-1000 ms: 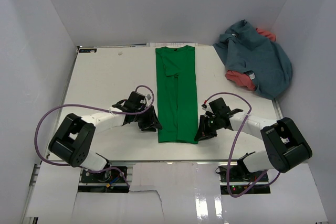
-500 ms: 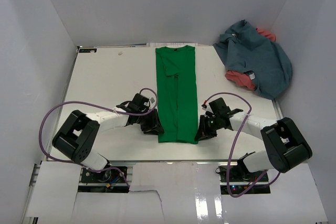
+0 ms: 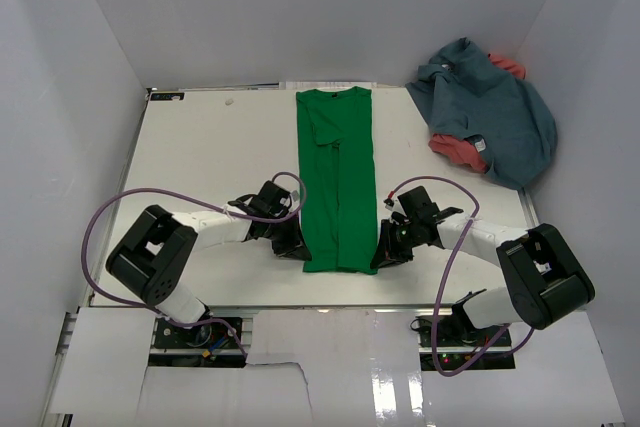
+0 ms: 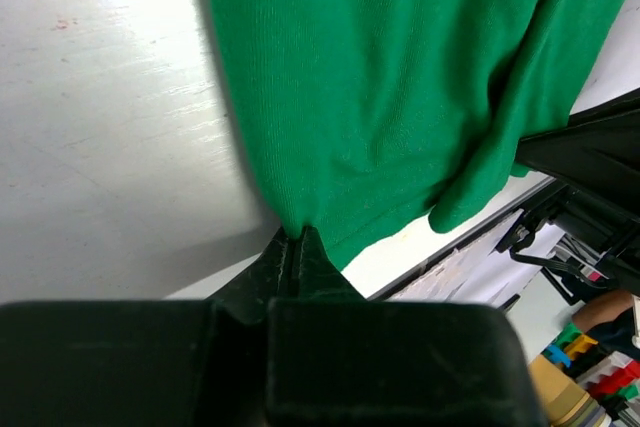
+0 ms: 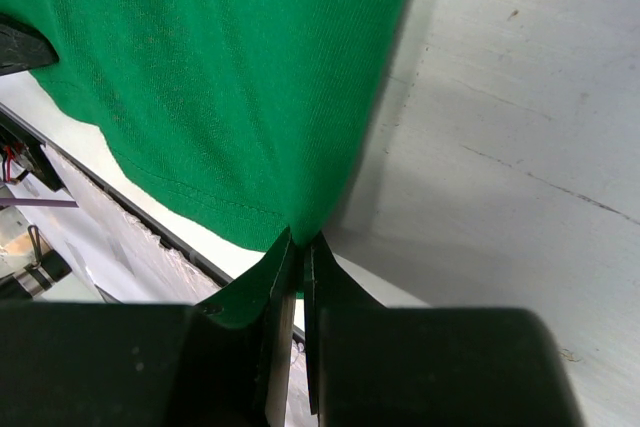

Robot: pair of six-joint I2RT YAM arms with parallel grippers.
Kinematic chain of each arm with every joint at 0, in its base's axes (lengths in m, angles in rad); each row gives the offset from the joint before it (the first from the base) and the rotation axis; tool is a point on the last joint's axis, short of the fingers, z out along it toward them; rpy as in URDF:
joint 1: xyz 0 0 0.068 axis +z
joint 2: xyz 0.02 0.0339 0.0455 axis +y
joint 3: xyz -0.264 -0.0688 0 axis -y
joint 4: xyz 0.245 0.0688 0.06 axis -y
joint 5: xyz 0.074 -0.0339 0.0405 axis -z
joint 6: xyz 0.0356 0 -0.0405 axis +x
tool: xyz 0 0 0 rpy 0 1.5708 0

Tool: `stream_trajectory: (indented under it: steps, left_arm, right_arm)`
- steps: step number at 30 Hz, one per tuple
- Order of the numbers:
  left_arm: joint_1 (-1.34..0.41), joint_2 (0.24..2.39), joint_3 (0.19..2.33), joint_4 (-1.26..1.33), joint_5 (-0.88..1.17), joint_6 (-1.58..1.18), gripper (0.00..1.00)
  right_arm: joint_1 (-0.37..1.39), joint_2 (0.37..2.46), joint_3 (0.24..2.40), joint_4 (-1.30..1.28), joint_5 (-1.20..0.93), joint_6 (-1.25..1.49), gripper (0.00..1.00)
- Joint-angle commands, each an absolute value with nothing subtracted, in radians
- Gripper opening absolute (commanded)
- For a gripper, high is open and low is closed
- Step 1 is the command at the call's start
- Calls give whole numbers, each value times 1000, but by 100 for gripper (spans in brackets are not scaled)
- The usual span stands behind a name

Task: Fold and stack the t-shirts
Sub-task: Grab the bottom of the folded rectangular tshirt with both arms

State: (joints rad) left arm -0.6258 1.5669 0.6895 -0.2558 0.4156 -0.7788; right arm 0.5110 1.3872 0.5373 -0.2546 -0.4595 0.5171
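Left jaws: clenched on the near left corner of the green shirt (image 3: 337, 182). My left wrist view shows the cloth pinched between the tips.
Right jaws: clenched on the near right corner of the same shirt, with the hem nipped at the tips.
Arms: my left arm (image 3: 200, 229) and right arm (image 3: 480, 237) both lie low over the bench (image 3: 200, 147), reaching inward to the shirt from either side.
Green shirt: folded to a long narrow strip, flat along the bench's middle, running from the near edge to the far edge.
Grey shirt (image 3: 500, 107): crumpled in a heap at the far right corner, well apart from the green one.
Red shirt (image 3: 458, 149): under the grey one. I see only bits of it, at the heap's near side and at its far top.
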Motion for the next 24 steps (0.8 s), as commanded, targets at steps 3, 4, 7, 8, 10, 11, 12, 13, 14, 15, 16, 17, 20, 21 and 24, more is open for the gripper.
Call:
stream_trajectory:
  steps: [3, 4, 7, 8, 10, 11, 12, 13, 14, 15, 16, 17, 20, 21, 24]
  left_arm:
    - [-640, 1614, 663, -310, 351, -758, 0]
    - [-640, 1614, 661, -311, 353, -759, 0]
    - [-640, 1612, 655, -310, 362, -758, 0]
    - [-640, 1612, 653, -313, 370, -752, 0]
    - [-640, 1615, 652, -314, 374, -747, 0]
    - [-640, 1615, 652, -316, 376, -746, 0]
    - [-640, 1615, 647, -318, 379, -742, 0]
    - [-640, 1615, 646, -316, 382, -742, 0]
    - [-640, 1617, 643, -316, 383, -741, 0]
    - [-640, 1617, 641, -316, 385, -741, 0]
    - [-640, 1620, 638, -316, 387, -741, 0]
    - [-640, 1620, 635, -316, 385, -739, 0]
    - [-638, 1614, 629, -319, 379, -738, 0]
    - [-638, 1611, 627, -321, 377, -738, 0]
    - [-634, 1605, 621, -324, 373, -736, 0]
  right_arm:
    - [515, 1384, 529, -267, -446, 508, 8]
    - [515, 1381, 529, -270, -443, 506, 8]
    - [515, 1374, 531, -281, -439, 502, 8]
    - [515, 1373, 531, -287, -434, 500, 8]
    - [515, 1374, 531, -293, -431, 497, 8]
    - [515, 1376, 531, -299, -431, 492, 8]
    - [515, 1377, 528, -302, -430, 489, 8]
    - [515, 1378, 528, -304, -428, 488, 8]
    - [515, 1378, 525, -307, -423, 485, 8]
    - [515, 1378, 523, -311, -422, 485, 8]
    - [515, 1374, 522, -313, -419, 485, 8]
    - [515, 1373, 520, -314, -414, 485, 8]
    - [515, 1365, 514, -319, -405, 486, 8]
    - [515, 1365, 514, -319, -403, 486, 8]
    - [514, 1362, 514, -327, -391, 486, 8]
